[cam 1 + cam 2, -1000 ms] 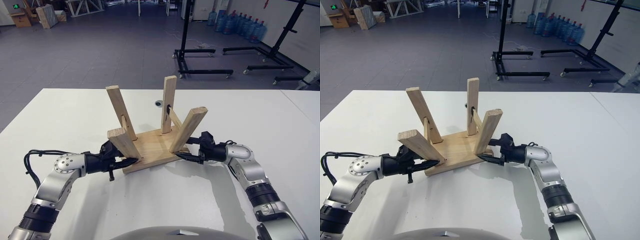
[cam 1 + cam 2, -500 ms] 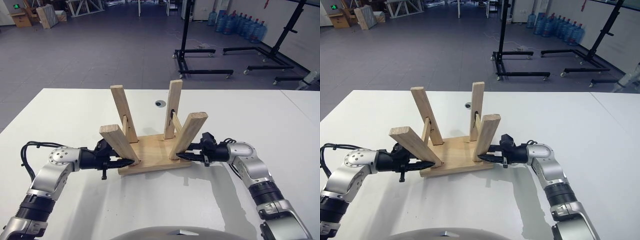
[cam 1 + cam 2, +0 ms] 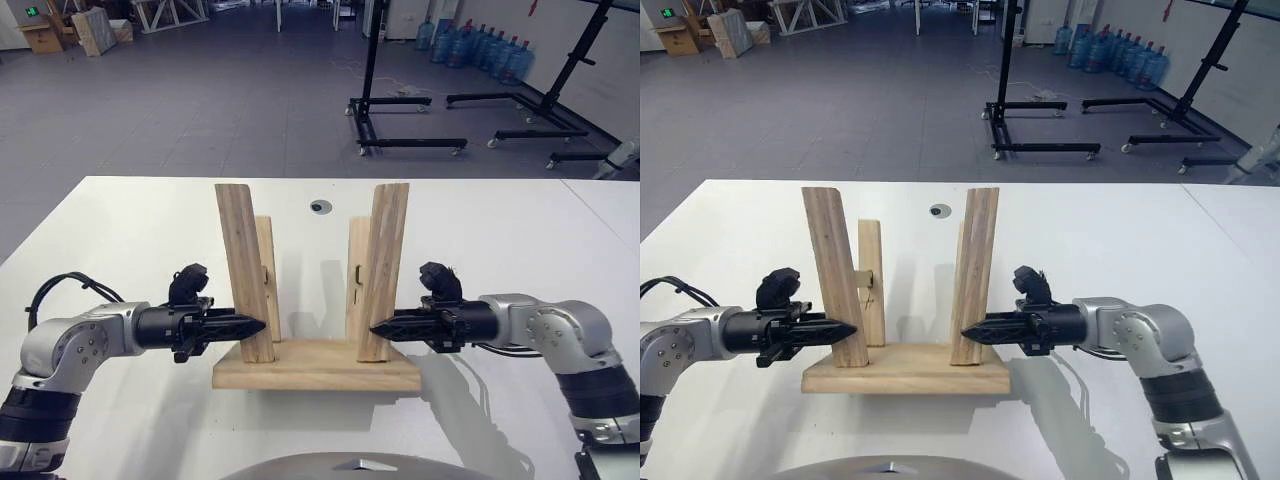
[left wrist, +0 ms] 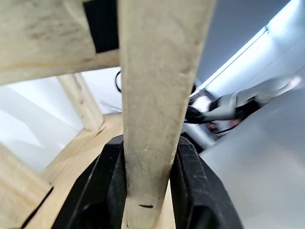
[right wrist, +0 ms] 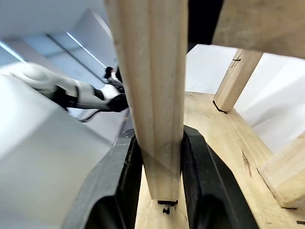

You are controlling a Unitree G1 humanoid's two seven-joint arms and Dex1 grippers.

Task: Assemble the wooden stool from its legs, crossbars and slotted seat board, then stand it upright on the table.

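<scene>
The wooden stool is upside down near the table's front, its seat board [image 3: 316, 365] lowest and its legs pointing up. I cannot tell whether the board touches the table. My left gripper [image 3: 255, 325] is shut on the front left leg [image 3: 238, 260] low down, with black fingers [image 4: 112, 183] on both sides of the wood. My right gripper [image 3: 380, 329] is shut on the front right leg [image 3: 385, 255] at about the same height, its fingers [image 5: 125, 179] pressed against the leg [image 5: 152, 86]. Two rear legs [image 3: 267, 270] stand behind, with a crossbar [image 4: 47, 43] joining the legs.
The white table [image 3: 520, 230] has a small round hole [image 3: 318, 207] behind the stool and open surface on both sides. Black wheeled stands [image 3: 405, 105] and water bottles [image 3: 480, 45] are on the floor far beyond the table.
The stool has turned from a skewed pose to face me squarely and come closer to the front. Its legs now look upright. Both grippers have spread apart and sit higher on the front legs.
</scene>
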